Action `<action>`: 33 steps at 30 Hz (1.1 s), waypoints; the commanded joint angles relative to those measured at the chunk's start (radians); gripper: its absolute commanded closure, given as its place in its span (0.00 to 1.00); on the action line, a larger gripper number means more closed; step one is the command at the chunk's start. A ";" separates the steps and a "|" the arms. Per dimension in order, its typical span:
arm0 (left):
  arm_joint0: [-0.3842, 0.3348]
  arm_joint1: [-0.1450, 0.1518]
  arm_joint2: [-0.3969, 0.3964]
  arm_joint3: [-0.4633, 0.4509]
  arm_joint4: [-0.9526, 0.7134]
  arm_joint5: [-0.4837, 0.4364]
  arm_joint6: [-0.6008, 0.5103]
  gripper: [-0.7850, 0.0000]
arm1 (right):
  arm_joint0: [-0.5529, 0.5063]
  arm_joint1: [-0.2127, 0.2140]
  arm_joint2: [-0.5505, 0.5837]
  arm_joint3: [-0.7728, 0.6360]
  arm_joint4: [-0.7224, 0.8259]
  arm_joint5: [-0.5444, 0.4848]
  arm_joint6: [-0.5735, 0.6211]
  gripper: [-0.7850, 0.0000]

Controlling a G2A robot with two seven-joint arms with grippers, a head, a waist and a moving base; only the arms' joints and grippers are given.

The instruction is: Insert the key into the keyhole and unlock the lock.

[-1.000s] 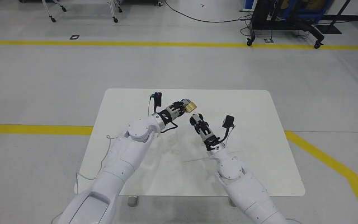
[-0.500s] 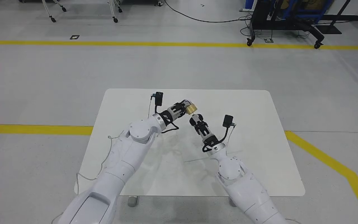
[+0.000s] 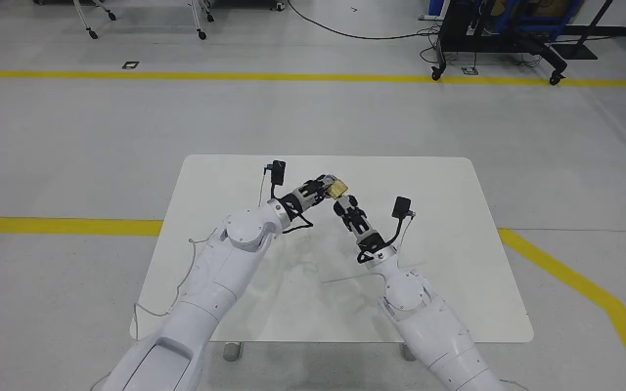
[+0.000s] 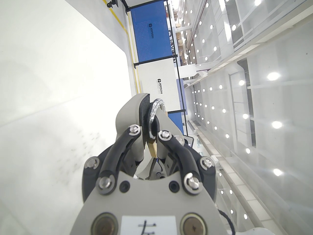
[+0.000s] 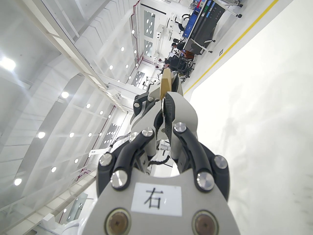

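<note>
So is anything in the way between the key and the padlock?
Nothing visible is. The right tool holds the key with its tip right at the brass padlock, which the left tool grips by its shackle. Whether the key is in the keyhole cannot be seen.

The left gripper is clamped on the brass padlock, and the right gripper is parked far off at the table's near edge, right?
Not quite. The left gripper is clamped on the brass padlock, but the right gripper, gripping the key, sits close beside the padlock over the far half of the table, as the top view shows.
</note>
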 commanded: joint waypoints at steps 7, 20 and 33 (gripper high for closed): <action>-0.004 -0.002 -0.010 0.008 -0.028 0.027 -0.010 1.00 | -0.018 0.001 0.027 -0.005 0.053 -0.038 0.037 0.00; -0.089 -0.033 -0.059 0.192 -0.433 0.488 -0.231 1.00 | -0.078 0.022 0.158 -0.136 0.228 -0.283 0.176 0.00; -0.165 -0.056 -0.049 0.344 -0.554 0.643 -0.376 1.00 | -0.029 0.015 0.088 -0.076 0.278 -0.370 0.325 0.00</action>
